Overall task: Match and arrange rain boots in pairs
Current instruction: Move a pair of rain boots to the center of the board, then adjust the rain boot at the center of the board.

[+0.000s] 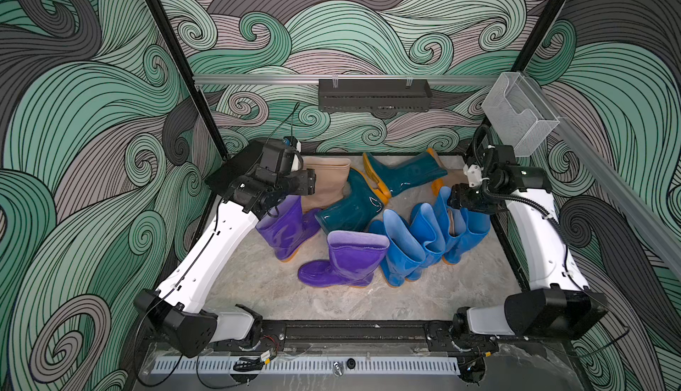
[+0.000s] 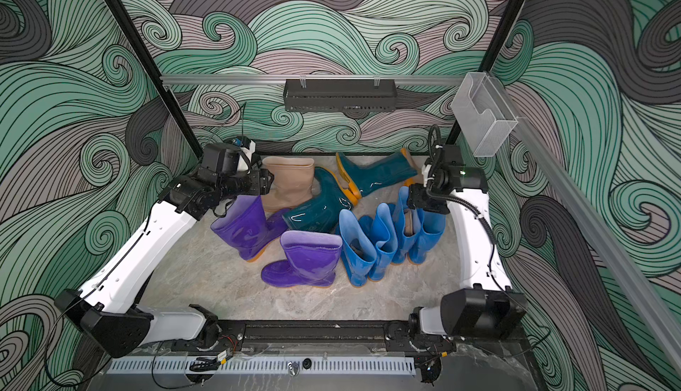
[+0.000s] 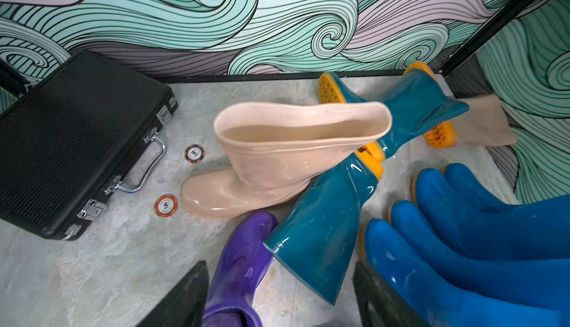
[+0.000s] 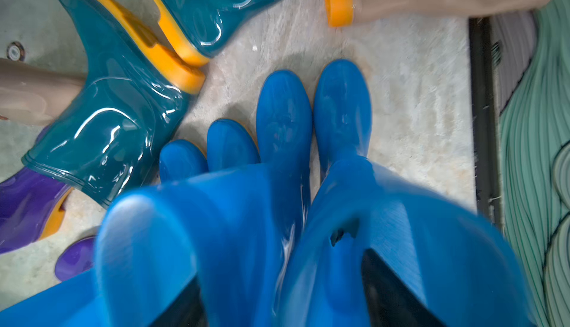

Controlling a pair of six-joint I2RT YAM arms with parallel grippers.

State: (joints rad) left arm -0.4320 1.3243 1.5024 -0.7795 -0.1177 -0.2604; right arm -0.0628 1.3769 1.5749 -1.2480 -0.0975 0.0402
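**Both top views:** Ten boots crowd the counter (image 1: 294, 304). Four blue boots (image 1: 405, 249) stand shaft to shaft in a row on the right. The two purple boots stand apart, one (image 1: 285, 227) by the left arm, one (image 1: 350, 260) in front. Two teal boots lie on their sides, one (image 1: 350, 208) mid-counter, one (image 1: 405, 173) at the back. A beige boot (image 1: 326, 182) stands back left, and its mate (image 1: 455, 177) is a sliver behind the right arm. The left end effector (image 1: 311, 182) hovers just beside the standing beige shaft. The right end effector (image 1: 451, 197) is at the rims of the blue row.

**Left wrist:** The fingers (image 3: 185, 294) are spread and empty. The beige boot is ahead, with a teal sole just beside its shaft. One case (image 3: 71, 137) and two chips (image 3: 194, 153) lie to its left.

**Right wrist:** The picture is blurred. The fingers (image 4: 391, 288) are spread astride a blue rim and do not appear to be pinching it.

The blue boots look finished, and the beige pair seems next. It would go best to pinch the beige rim with one finger inside and lift straight up, clear of the teal boot. The boot can then be set beside its mate, toes the same way.
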